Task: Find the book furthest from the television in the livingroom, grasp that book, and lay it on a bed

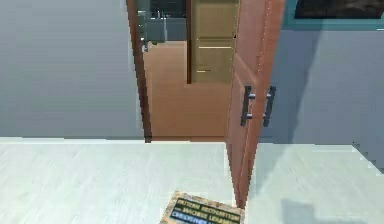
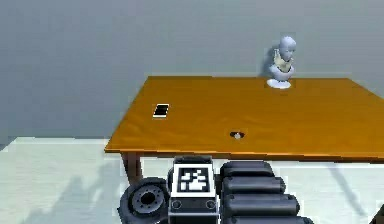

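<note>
Down at 6 o'clock, book (image 1: 205,210) in front of camera. Gripper (image 2: 145,200) holding anything? Can't tell.

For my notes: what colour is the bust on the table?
The bust is blue-grey; arm side view.

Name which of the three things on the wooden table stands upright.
The grey-blue bust on its white base, near the far edge of the table. The small flat white slab and the tiny dark round thing lie low on its top.

Glossy wooden table (image 2: 300,115); reddish wooden door (image 1: 247,60)
</note>
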